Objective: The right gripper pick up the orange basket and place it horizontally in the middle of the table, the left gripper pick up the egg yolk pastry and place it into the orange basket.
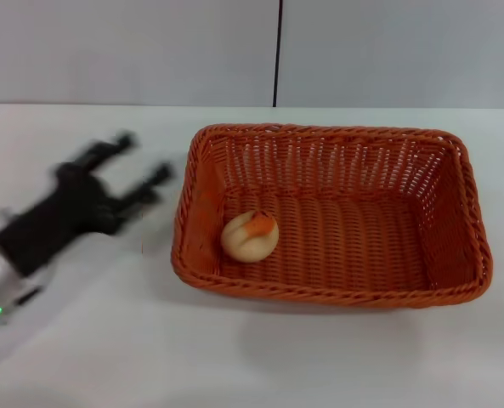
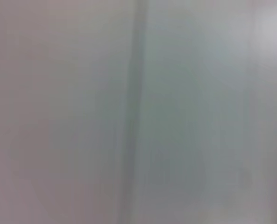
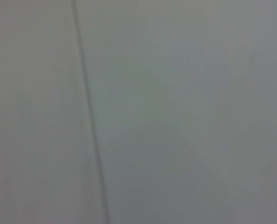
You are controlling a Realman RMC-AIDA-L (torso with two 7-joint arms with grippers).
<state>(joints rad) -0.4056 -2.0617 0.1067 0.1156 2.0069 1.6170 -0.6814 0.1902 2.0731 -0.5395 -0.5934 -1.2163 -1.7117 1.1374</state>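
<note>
In the head view the egg yolk pastry is seen in the orange basket mid-desk, the released left pincer just left, so a swing could knock the rim; both wrist views show only blank surface.

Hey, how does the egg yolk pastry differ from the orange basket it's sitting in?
The egg yolk pastry is small and round; the orange basket is large and rectangular. The pastry looks smooth and pale beige with an orange-red patch; the basket is open-weave orange all over. The pastry lies inside, near the basket's left end, while the basket rests directly on the table. Both sit free of the left gripper, which is open and off to the basket's left.
</note>
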